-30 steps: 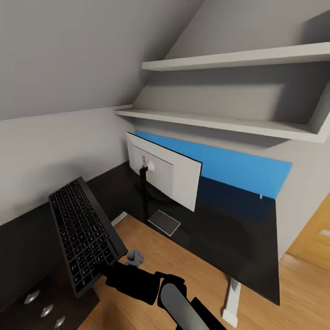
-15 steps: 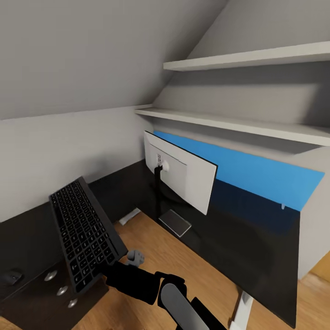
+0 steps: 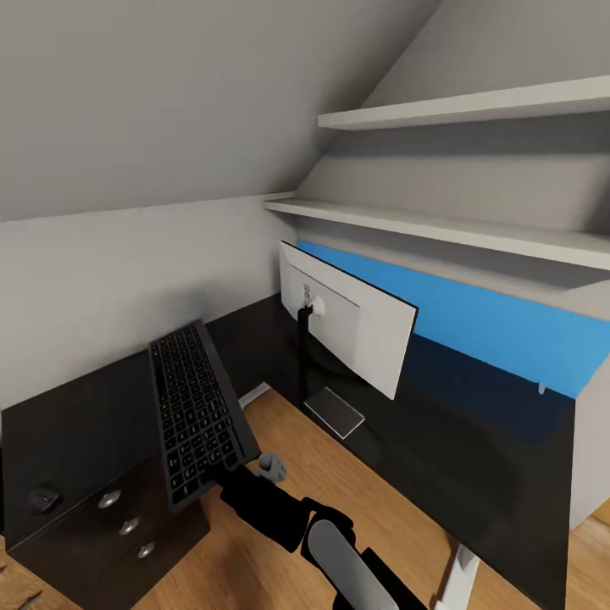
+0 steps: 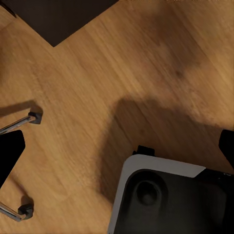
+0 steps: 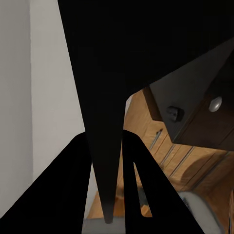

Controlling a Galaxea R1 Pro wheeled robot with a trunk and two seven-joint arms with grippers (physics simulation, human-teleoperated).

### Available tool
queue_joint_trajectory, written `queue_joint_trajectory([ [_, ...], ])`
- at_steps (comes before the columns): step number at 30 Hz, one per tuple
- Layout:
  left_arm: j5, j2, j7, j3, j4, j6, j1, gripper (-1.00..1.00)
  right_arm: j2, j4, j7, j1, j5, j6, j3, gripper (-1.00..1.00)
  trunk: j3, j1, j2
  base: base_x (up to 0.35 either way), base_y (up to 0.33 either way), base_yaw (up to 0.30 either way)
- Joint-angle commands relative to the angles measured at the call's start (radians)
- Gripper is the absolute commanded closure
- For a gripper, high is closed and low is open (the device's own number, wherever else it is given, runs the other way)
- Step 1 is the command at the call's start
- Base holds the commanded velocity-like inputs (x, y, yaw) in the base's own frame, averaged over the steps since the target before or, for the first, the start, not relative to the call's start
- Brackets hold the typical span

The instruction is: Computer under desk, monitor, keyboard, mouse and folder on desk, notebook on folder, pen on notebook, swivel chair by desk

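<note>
**Black keyboard held aloft, desk top just beyond**

Black and slim, the keyboard (image 3: 199,413) hangs tilted in the air, clamped at its near short end by the right tool (image 3: 246,470), whose fingers (image 5: 78,185) press either side of the board's thin edge. Its long axis runs straight away from the tool, toward the wall. The glossy desk (image 3: 76,415) lies beyond and below the tool's outer side, with the mouse (image 3: 44,497) resting near its front edge, above the silver-knobbed drawers (image 3: 127,526). The monitor (image 3: 347,318) stands on the desk's other wing, white back facing the camera. The left tool's state cannot be told; its camera looks down at wooden floor (image 4: 97,73). The right arm is plainly the one placed to set the board down.
</note>
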Motion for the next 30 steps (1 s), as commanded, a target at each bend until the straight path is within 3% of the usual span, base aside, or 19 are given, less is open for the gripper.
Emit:
queue_joint_trajectory([
  [1,0.007,0.0,0.004,-0.007,0.0,-0.003,-0.001,-1.0,0.0,-0.001,-0.001,-0.001,-0.008,0.0,0.001,1.0,-0.002,0.001,-0.002,0.0,0.0,0.0],
  [10,0.007,-0.001,0.004,-0.007,0.0,-0.003,-0.001,-1.0,0.001,0.0,-0.004,-0.001,-0.008,-0.007,0.005,1.0,-0.002,0.001,-0.002,0.0,0.0,0.06],
  [30,0.007,-0.003,0.004,-0.008,0.0,-0.003,-0.001,-1.0,0.0,0.003,0.002,-0.001,-0.011,-0.007,0.005,1.0,-0.002,0.001,-0.002,0.0,0.0,0.268],
])
